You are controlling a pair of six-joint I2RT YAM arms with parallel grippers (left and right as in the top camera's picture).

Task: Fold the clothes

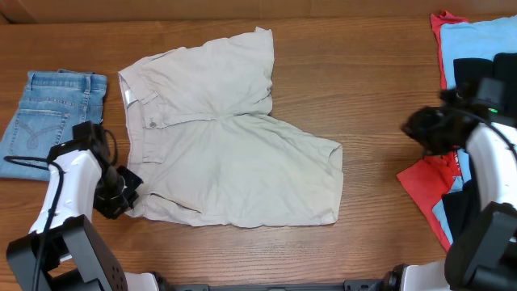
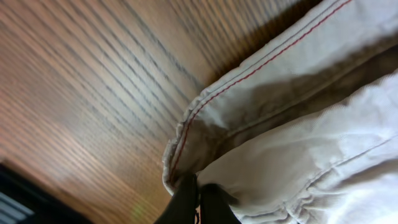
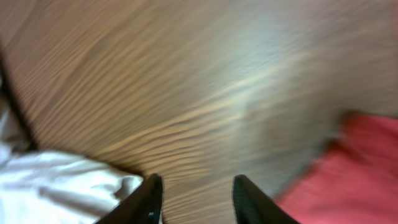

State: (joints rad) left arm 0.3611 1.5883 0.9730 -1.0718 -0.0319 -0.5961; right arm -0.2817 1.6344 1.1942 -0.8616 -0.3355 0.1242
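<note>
Light beige khaki shorts (image 1: 230, 145) lie spread on the wooden table, waistband at the left, legs pointing right. My left gripper (image 1: 121, 190) is at the shorts' near left corner, shut empty beside the waistband edge, which shows with red stitching in the left wrist view (image 2: 198, 190). My right gripper (image 1: 420, 129) hovers open and empty over bare table between the shorts and the pile at the right. In the right wrist view (image 3: 196, 193) its fingers are spread over wood, a pale shorts edge (image 3: 62, 186) at the left and red cloth (image 3: 348, 168) at the right.
Folded denim-blue jeans (image 1: 52, 113) lie at the far left. A pile of red, light-blue and black garments (image 1: 452, 182) lies at the right edge, partly under my right arm.
</note>
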